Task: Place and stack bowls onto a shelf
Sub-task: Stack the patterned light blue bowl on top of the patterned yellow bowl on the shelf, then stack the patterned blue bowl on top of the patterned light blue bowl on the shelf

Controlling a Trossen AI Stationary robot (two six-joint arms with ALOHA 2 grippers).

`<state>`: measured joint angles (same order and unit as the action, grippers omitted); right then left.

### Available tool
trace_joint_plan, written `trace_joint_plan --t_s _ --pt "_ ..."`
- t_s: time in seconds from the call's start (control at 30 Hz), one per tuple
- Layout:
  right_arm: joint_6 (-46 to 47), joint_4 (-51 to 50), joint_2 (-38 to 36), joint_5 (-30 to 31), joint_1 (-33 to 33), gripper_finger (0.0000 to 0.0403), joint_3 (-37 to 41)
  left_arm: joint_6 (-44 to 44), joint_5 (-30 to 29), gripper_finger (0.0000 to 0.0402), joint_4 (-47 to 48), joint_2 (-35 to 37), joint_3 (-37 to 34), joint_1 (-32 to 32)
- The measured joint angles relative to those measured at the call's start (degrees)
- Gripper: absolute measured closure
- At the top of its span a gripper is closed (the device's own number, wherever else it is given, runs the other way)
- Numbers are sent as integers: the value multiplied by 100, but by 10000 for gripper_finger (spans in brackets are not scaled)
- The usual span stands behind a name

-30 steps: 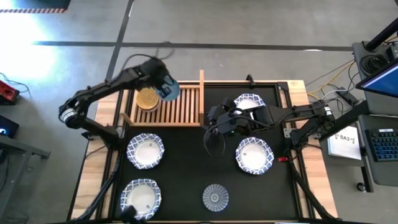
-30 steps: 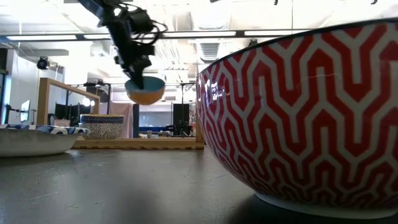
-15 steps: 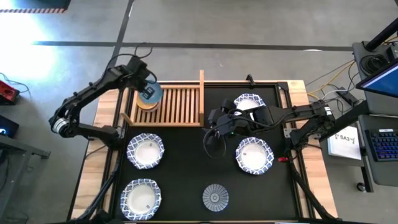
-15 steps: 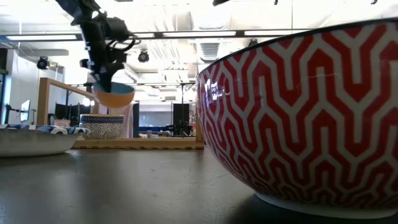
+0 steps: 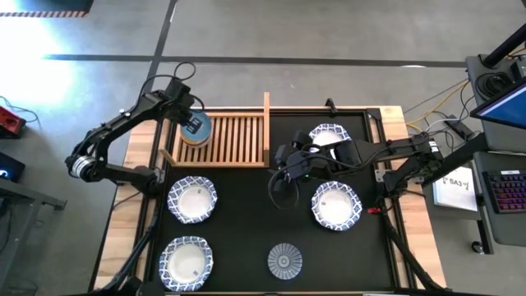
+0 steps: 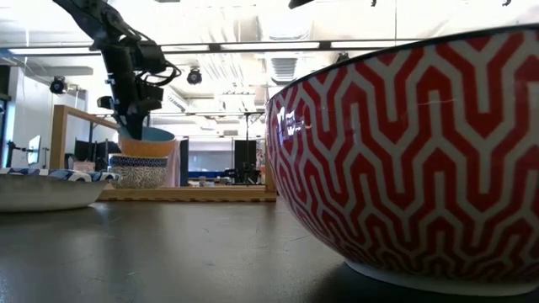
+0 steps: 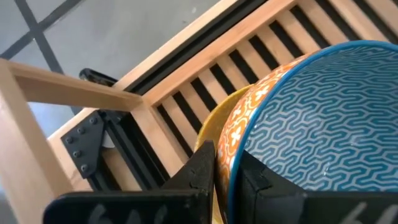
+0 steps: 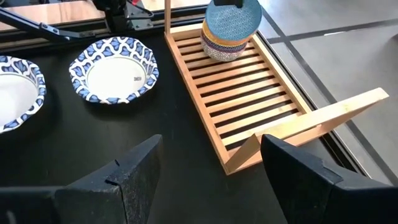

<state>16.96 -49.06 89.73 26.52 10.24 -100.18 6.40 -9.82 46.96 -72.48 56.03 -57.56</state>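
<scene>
Left end effector point(image 5: 195, 125) was clamped on the light blue bowl point(image 6: 145, 141) rim, directly above the small-bowl stack point(image 8: 225, 45) at the shelf point(image 5: 238, 140) far-left end; right end effector point(image 5: 282, 187) hung wide open, empty, mid-desk.

Keyboard point(image 5: 503, 191), paper point(image 5: 457, 187), red device point(image 5: 9, 121)

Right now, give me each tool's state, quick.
Left tool: shut on the light blue bowl, over the yellow bowl on the shelf.
Right tool: open, empty, above the table.
</scene>
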Motion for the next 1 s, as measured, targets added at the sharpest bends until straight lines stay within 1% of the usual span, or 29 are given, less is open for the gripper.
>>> trace_joint_plan --t_s 0.3,0.43,0.7,0.83,1.0 --pt "10 0 0 0 0 142 2 -108 -35 376 53 -49 -1 0" --pt "14 0 0 0 0 142 4 -54 -264 358 68 -49 -37 2" --pt "2 2 0 2 0 142 4 111 -301 294 61 -49 -42 2" --pt "1 0 0 2 0 142 4 133 -315 259 82 -20 105 2" --pt "147 -135 0 0 0 142 7 47 -243 236 131 96 318 13"
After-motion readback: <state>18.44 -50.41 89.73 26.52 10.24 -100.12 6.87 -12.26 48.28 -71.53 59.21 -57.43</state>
